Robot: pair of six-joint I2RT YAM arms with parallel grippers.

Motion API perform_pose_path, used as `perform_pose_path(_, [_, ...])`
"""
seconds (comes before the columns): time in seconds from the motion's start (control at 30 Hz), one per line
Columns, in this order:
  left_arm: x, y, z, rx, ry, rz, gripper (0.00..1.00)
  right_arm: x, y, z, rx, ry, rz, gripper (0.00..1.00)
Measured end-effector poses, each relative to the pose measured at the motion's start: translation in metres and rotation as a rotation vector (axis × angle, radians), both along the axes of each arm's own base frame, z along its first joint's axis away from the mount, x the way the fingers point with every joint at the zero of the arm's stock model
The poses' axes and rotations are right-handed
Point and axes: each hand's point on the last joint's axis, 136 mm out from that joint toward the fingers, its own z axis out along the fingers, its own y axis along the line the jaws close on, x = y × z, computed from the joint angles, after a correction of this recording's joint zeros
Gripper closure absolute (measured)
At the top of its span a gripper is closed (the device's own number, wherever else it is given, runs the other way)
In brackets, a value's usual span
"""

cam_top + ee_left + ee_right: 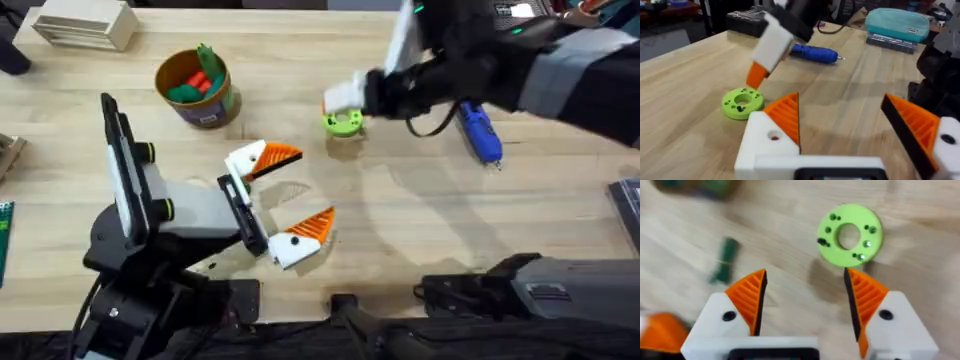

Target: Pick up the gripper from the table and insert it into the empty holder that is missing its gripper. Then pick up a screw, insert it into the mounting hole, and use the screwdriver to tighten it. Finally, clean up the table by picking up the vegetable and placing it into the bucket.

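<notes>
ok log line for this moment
left gripper: open, idle | right gripper: open, over lime-green ring | screwdriver: on table | bucket: holds toys

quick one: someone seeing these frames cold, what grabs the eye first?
Probably the right gripper, white fingers with orange pads, open and hovering right over the lime-green ring-shaped disc near the middle of the table. Next, the left gripper, also open, its orange pads spread wide in front of the left arm's base. After that, the bright-blue screwdriver lying to the right of the disc and the bucket of toy vegetables at upper left.
</notes>
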Motion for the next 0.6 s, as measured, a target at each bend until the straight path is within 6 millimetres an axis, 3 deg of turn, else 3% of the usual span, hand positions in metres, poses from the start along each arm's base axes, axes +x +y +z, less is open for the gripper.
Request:
perform_pose_path(0.23, [0.000,0.000,0.000,0.000,0.000,0.000,0.014,-0.002,0.008,-0.024,-0.284,-0.163,0.172,0.224])
perform_pose_path(0.47, [0.000,0.000,0.000,0.000,0.000,0.000,0.014,0.016,0.008,-0.046,-0.358,-0.205,0.183,0.522])
perform_pose_path(0.6, [0.000,0.000,0.000,0.000,0.000,0.000,0.014,0.026,0.013,-0.048,-0.354,-0.240,0.178,0.795])
